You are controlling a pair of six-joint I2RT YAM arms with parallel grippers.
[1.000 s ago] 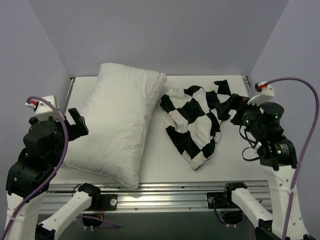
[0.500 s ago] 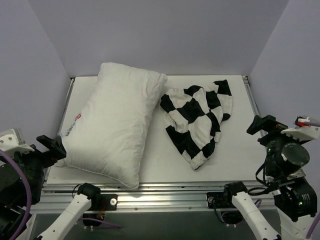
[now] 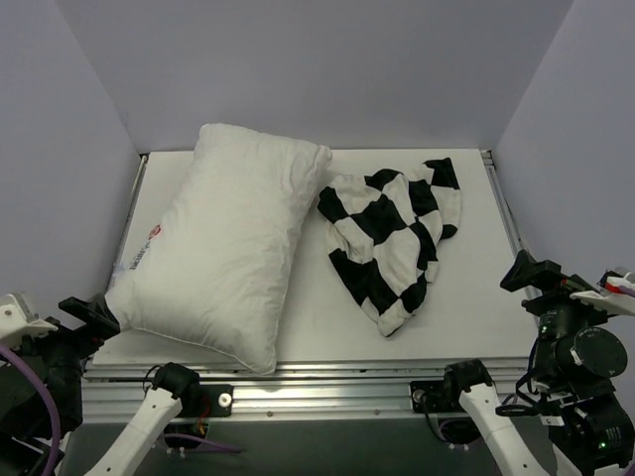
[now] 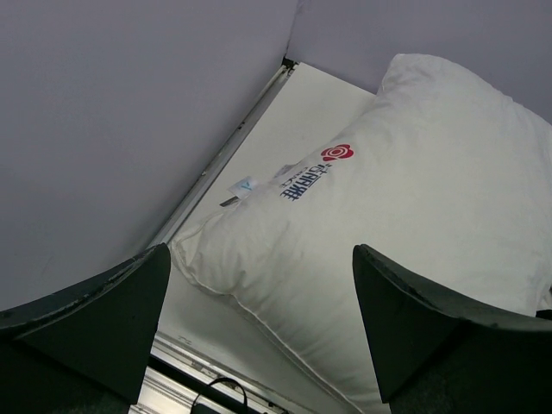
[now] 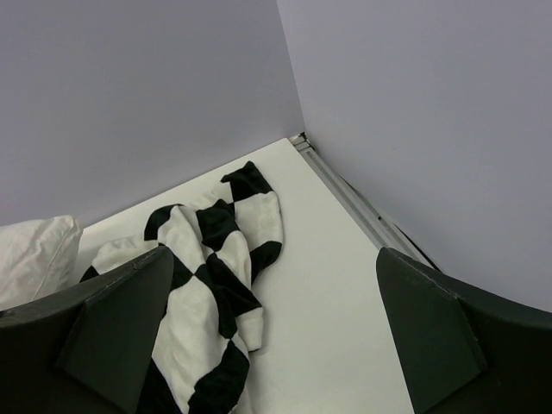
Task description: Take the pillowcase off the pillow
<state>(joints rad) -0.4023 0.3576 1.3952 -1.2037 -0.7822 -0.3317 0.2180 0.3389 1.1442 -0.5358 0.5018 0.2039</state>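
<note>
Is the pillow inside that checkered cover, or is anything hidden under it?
No: the pillow lies bare beside the pillowcase, which is crumpled and limp on the white table. Only the table shows around it; whatever its folds cover cannot be seen.

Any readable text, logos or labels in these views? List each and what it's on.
Nothing reads clearly.
pillow: red logo with dark printed characters beside it, too blurred to quote.
white tag at the pillow's edge: too small to read.
pillowcase: checks only, no text.
</note>
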